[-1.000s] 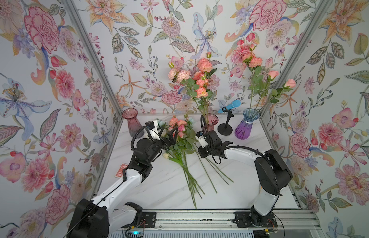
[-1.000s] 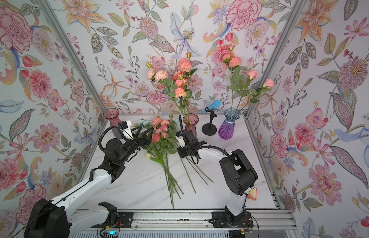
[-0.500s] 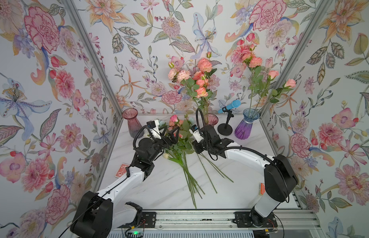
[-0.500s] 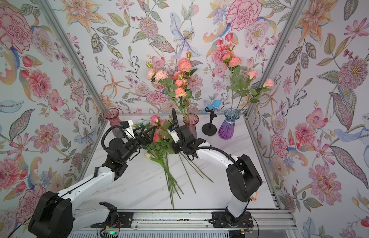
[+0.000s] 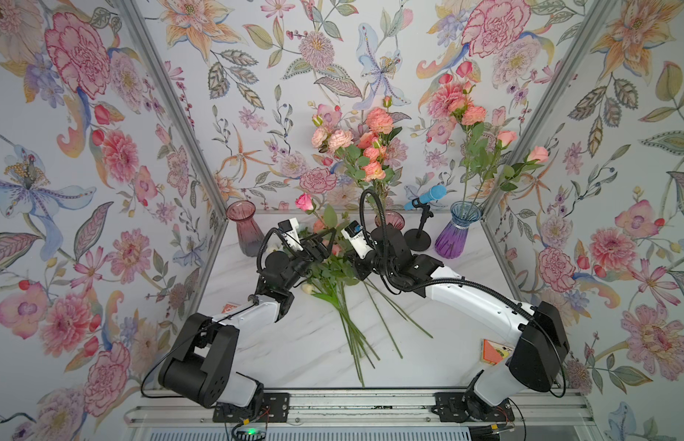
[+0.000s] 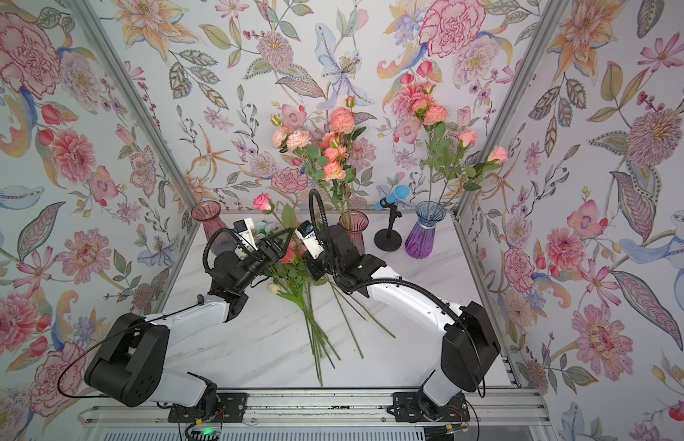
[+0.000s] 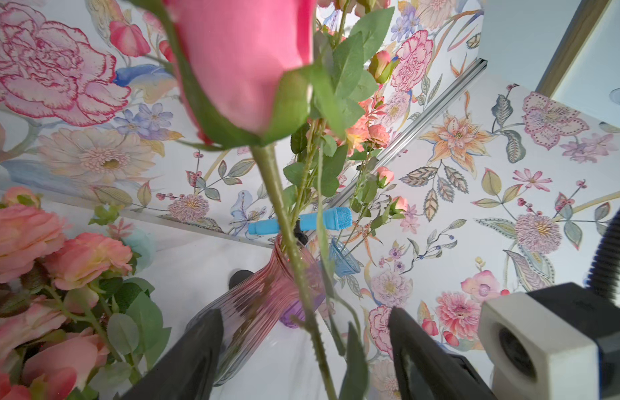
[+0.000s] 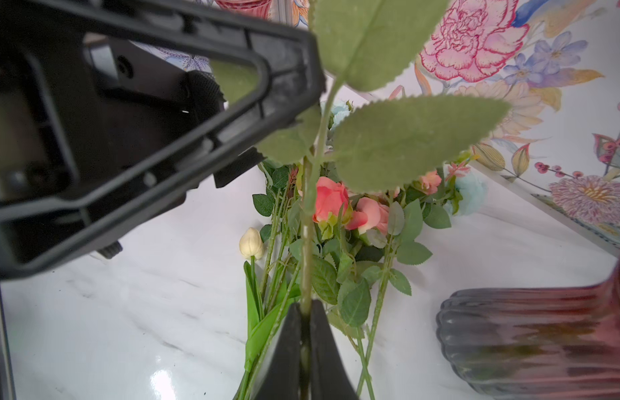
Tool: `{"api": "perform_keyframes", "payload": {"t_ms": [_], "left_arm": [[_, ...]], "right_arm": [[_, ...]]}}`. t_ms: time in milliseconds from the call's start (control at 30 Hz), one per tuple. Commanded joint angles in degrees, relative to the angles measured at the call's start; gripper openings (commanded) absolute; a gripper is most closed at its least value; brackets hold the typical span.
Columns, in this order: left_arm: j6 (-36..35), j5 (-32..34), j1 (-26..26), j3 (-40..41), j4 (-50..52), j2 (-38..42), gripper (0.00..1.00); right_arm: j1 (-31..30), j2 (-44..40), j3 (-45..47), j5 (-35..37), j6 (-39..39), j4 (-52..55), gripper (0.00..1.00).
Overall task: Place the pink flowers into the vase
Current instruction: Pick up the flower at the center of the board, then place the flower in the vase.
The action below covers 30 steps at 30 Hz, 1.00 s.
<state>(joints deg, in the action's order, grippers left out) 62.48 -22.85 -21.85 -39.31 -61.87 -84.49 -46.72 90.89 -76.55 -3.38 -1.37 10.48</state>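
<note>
One pink rose (image 5: 304,201) (image 6: 263,201) stands lifted above the heap of pink flowers (image 5: 332,275) lying on the white table. My right gripper (image 8: 305,306) (image 5: 350,264) is shut on the rose's green stem low down. Higher up the same stem (image 7: 284,214), my left gripper (image 7: 303,311) (image 5: 320,241) is open, a finger (image 7: 197,349) on each side and not touching it. An empty pink vase (image 5: 245,229) stands at the back left. A second pink vase (image 5: 390,219) and a purple vase (image 5: 456,233) hold flowers.
A blue toy microphone (image 5: 424,198) on a black stand sits between the two filled vases. Long loose stems (image 5: 355,336) fan out toward the front edge. A cream bud (image 8: 251,242) lies beside the heap. An orange card (image 5: 493,351) lies at the front right.
My right gripper has raised the rose out of the heap, up and to the left. My left gripper has come up around its stem and its jaws have narrowed.
</note>
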Motion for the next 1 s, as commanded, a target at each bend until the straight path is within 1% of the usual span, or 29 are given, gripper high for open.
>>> {"api": "perform_keyframes", "payload": {"t_ms": [0,133,233,300,433,567,633,700,733,800,900,933,967], "left_arm": [[4.48,-3.04,0.31,-2.52,-7.38,-1.15,0.72],[4.92,-3.5,0.21,-2.61,-8.45,-1.73,0.59],[5.52,-4.07,0.29,-2.78,-9.54,-2.48,0.51],[5.8,-4.3,0.24,-3.01,-10.1,-2.84,0.44],[5.7,-5.0,0.22,-3.82,-10.53,-3.3,0.33],[5.12,-5.81,0.14,-4.7,-10.25,-3.58,0.14],[4.89,-6.04,0.14,-4.9,-9.94,-3.57,0.07],[4.63,-6.41,0.13,-5.07,-9.83,-3.58,0.02],[4.37,-6.65,0.11,-5.15,-9.7,-3.46,0.0],[3.23,-6.61,0.14,-5.16,-8.8,-3.11,0.0],[-1.63,-5.29,0.14,-5.42,-3.92,-0.98,0.0],[-4.35,-4.16,0.14,-5.4,-1.25,0.2,0.0],[-7.22,-2.5,-0.02,-5.42,1.9,1.67,0.0]], "right_arm": [[-0.38,-1.11,-0.7,0.9,-1.27,-0.17,0.08],[-0.52,-0.85,-0.64,0.91,-1.27,-0.49,0.08],[-0.64,-0.65,-0.72,0.72,-1.19,-1.12,0.08],[-0.65,-0.41,-0.92,0.68,-1.18,-1.17,0.08],[-0.65,0.33,-1.31,0.43,-1.18,-1.27,0.08],[-0.63,0.91,-1.32,0.72,-1.18,-1.34,0.09],[-0.55,1.04,-1.23,0.78,-1.18,-1.38,0.1],[-0.44,0.96,-1.01,1.27,-1.02,-1.39,0.15],[-0.4,0.87,-0.89,1.62,-0.85,-1.34,0.2],[-0.09,0.24,-0.62,2.34,-0.57,-1.34,0.35],[0.22,-1.83,0.47,3.24,-0.57,-1.4,0.53],[0.28,-2.66,1.05,3.53,-0.48,-1.4,0.61],[0.31,-3.51,1.56,3.96,-0.48,-1.4,0.64]]}}
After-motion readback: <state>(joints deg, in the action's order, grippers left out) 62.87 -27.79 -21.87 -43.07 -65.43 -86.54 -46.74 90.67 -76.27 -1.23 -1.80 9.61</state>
